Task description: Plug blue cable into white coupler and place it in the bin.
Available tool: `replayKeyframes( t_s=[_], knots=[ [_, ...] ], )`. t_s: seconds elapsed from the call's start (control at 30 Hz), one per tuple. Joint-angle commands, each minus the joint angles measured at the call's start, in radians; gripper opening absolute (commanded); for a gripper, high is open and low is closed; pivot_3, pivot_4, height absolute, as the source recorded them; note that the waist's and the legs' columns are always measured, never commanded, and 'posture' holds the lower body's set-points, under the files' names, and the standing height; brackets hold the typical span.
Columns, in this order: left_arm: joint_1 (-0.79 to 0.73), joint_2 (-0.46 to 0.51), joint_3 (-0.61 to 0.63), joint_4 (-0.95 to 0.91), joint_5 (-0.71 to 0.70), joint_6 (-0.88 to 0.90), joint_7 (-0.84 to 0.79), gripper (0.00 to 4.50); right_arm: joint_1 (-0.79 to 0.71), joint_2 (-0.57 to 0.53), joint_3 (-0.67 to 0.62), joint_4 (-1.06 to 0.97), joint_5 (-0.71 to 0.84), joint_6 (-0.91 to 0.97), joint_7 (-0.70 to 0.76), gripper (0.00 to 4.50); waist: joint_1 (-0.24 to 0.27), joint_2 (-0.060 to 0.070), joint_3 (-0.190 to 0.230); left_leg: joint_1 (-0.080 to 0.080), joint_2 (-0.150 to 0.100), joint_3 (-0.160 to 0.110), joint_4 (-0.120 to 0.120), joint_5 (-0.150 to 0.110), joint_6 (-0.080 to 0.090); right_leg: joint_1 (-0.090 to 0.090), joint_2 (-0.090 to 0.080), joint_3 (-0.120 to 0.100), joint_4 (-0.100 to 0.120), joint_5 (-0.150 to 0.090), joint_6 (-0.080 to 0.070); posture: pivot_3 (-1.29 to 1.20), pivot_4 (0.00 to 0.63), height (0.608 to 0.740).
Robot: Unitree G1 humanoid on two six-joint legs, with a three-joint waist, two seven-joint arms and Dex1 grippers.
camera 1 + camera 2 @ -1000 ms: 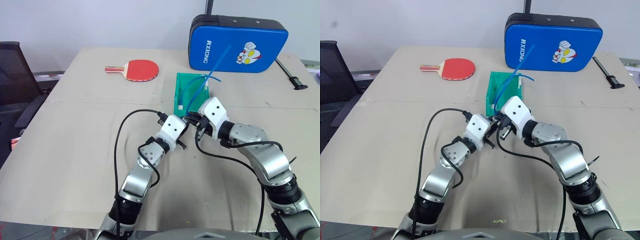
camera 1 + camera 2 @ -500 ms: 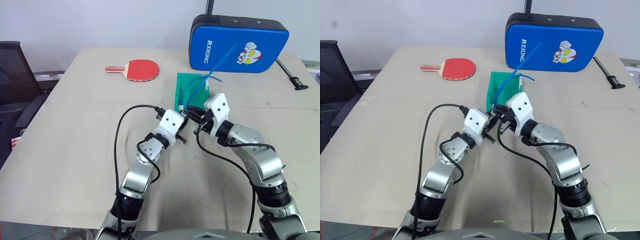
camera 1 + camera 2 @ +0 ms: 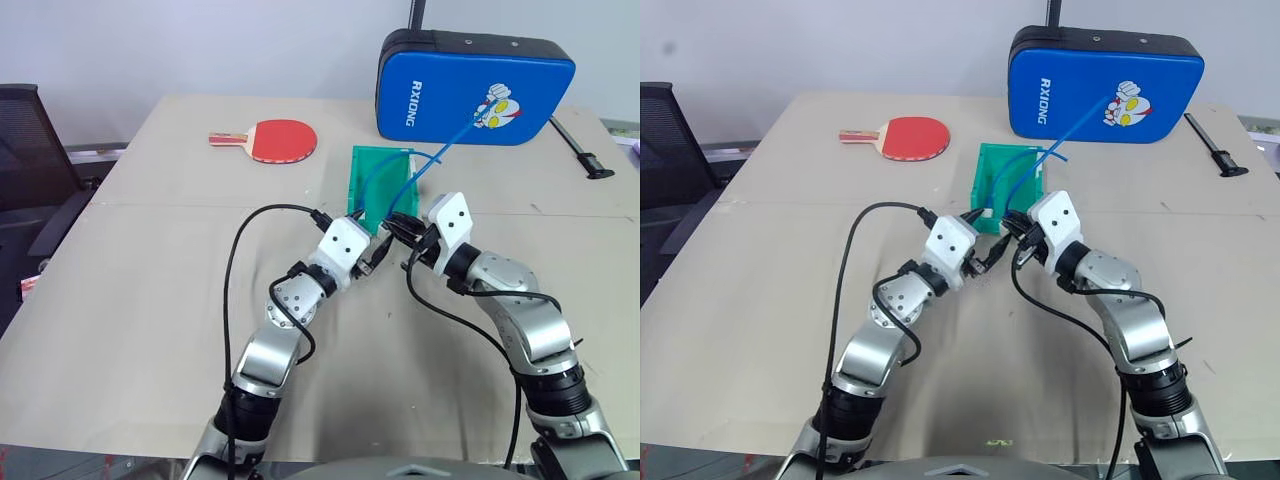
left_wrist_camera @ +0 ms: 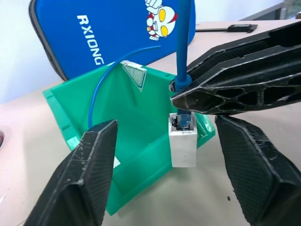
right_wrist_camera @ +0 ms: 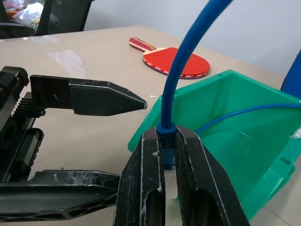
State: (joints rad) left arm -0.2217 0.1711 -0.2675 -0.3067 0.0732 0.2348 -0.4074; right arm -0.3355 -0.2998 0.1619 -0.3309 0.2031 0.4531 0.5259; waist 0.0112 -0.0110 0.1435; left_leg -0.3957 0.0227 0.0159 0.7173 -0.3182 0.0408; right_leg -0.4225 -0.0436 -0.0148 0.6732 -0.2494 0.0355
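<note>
Just outside the bin's [image 4: 70, 127] near wall, right fingers [image 5: 188, 188] pinch the blue cable [image 5: 171, 89], coupler [image 4: 182, 146] hanging between spread left fingers [image 4: 89, 174].

Blue cable [image 4: 181, 42], white coupler [image 4: 183, 149], teal-green bin [image 4: 141, 141], black gripper fingers [image 4: 87, 176]. Red paddle [image 3: 283, 139]; blue case [image 3: 476, 86] with white lettering and a cartoon figure.

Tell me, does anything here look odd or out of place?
Mostly the blue cable: pinched by the right gripper, it sticks up in the air with the white coupler dangling from its plug beside the bin. A second blue cable already arcs out of that bin.
</note>
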Motion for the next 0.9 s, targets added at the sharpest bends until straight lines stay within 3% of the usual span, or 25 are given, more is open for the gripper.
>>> replayKeyframes(
  t_s=[0.03,0.2,0.33,0.43,0.57,0.67,0.9],
  knots=[
    [0.039,0.05,0.042,-0.19,-0.075,0.017,-0.056,3.24,-0.054,-0.006,-0.045,0.008,0.051,0.017,0.025,0.0,-0.003,0.0,0.0,0.0,0.0,0.0,0.0,0.0,0.0,0.0,0.0,0.0,0.0,0.0,0.0,0.0,0.15,0.681],
    [0.135,0.119,0.124,-0.324,-0.184,0.132,-0.093,3.24,-0.16,0.039,-0.099,0.047,0.153,0.081,0.028,0.0,-0.008,0.001,0.0,0.001,0.001,0.0,0.0,0.0,0.0,0.0,-0.003,0.001,0.001,0.0,0.0,0.0,0.15,0.681],
    [0.178,0.161,0.307,-0.411,-0.357,0.302,-0.095,3.24,-0.304,0.063,-0.12,0.235,0.167,0.086,0.039,0.0,-0.009,0.0,0.0,0.001,0.0,0.0,0.0,0.0,0.0,0.0,-0.003,0.0,0.001,0.0,0.0,0.0,0.15,0.681],
    [0.112,0.259,0.446,-0.408,-0.466,0.415,-0.122,3.24,-0.436,0.072,-0.129,0.477,0.148,0.055,0.057,0.0,-0.012,0.0,0.001,0.002,0.0,-0.001,0.0,0.001,-0.001,0.0,-0.001,0.0,0.003,0.0,0.0,0.0,0.15,0.681],
    [0.011,0.355,0.517,-0.395,-0.606,0.552,-0.154,3.24,-0.548,0.091,-0.147,0.691,0.145,0.022,0.077,0.0,-0.011,-0.001,0.001,0.001,-0.001,-0.001,0.0,0.003,-0.005,0.0,0.0,-0.001,0.003,0.0,0.0,0.0,0.15,0.681],
    [-0.041,0.416,0.524,-0.383,-0.673,0.613,-0.177,3.35,-0.597,0.093,-0.15,0.803,0.123,-0.014,0.085,1.05,-0.017,-0.001,0.001,0.001,-0.001,-0.001,-0.001,0.003,-0.006,-0.001,-0.001,-0.001,0.003,0.0,0.0,0.0,0.15,0.681],
    [-0.069,0.45,0.515,-0.363,-0.71,0.625,-0.158,3.35,-0.564,0.049,-0.179,0.721,0.126,-0.036,0.1,4.47,-0.022,-0.001,0.001,-0.003,-0.001,-0.001,-0.008,0.003,-0.006,-0.004,-0.006,0.0,0.004,0.0,0.0,0.0,0.15,0.681]
  ],
)
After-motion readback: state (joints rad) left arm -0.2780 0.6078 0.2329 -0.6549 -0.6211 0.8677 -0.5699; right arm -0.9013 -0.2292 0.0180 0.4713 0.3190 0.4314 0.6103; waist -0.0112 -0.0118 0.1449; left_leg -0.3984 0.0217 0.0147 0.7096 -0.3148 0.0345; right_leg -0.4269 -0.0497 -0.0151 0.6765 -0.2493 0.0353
